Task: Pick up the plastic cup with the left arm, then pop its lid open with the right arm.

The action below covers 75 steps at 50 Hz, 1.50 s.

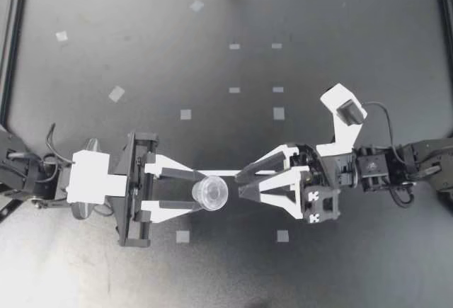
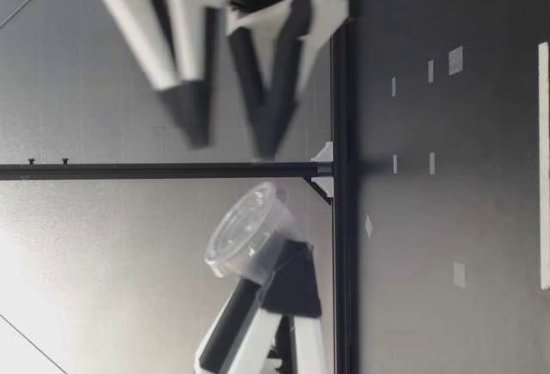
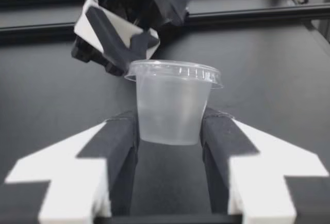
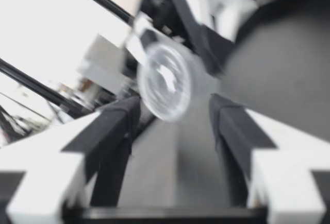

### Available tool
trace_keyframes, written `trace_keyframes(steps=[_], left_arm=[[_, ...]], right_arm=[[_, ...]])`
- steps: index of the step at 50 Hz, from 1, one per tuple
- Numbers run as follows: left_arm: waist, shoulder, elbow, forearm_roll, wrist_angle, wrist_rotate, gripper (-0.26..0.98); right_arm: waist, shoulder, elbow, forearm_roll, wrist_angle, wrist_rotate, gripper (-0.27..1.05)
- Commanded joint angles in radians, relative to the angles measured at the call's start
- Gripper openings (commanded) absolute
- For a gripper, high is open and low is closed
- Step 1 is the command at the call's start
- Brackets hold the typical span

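Black taped table (image 1: 141, 60) lies under left gripper (image 1: 201, 191), jaws clamped on clear cup (image 1: 211, 193), and right gripper (image 1: 239, 184), jaws apart.

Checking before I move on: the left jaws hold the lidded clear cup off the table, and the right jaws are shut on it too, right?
Not quite. The right jaws are open and just short of the cup, not touching it, as the top view shows. The left jaws do hold the lidded clear cup off the table.
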State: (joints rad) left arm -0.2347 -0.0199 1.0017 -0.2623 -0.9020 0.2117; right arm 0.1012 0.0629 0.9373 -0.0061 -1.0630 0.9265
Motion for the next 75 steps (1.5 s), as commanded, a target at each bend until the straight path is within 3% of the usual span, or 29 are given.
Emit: trace_keyframes(steps=[1, 20, 34, 43, 49, 55, 61, 69, 75], left_arm=[[0.003, -0.025, -0.006, 0.003, -0.012, 0.005, 0.09], [0.002, -0.026, -0.006, 0.006, -0.017, 0.015, 0.09], [0.003, -0.028, -0.003, 0.006, -0.015, 0.012, 0.09], [0.003, -0.026, 0.002, 0.006, -0.009, -0.006, 0.09], [0.003, -0.028, 0.002, 0.006, -0.015, -0.028, 0.09], [0.003, -0.034, 0.002, 0.005, -0.029, -0.064, 0.09], [0.003, -0.057, 0.002, -0.006, -0.060, -0.107, 0.09], [0.002, -0.100, 0.040, 0.002, -0.199, -0.153, 0.09], [0.002, -0.103, 0.095, 0.003, -0.383, -0.183, 0.09]], right_arm=[[-0.006, 0.000, -0.018, -0.006, -0.049, 0.020, 0.58], [-0.006, 0.078, -0.069, -0.051, -0.087, 0.089, 0.58], [-0.006, -0.041, -0.038, -0.110, -0.155, 0.072, 0.57], [-0.064, -0.123, -0.014, -0.117, -0.183, -0.041, 0.57], [-0.130, -0.175, -0.002, -0.196, -0.150, -0.135, 0.57], [-0.153, -0.230, -0.011, -0.295, -0.041, -0.291, 0.57], [-0.153, -0.273, -0.015, -0.310, 0.126, -0.499, 0.57], [-0.152, -0.284, -0.008, -0.307, 0.210, -0.670, 0.57], [-0.153, -0.265, -0.006, -0.305, 0.210, -0.715, 0.57]])
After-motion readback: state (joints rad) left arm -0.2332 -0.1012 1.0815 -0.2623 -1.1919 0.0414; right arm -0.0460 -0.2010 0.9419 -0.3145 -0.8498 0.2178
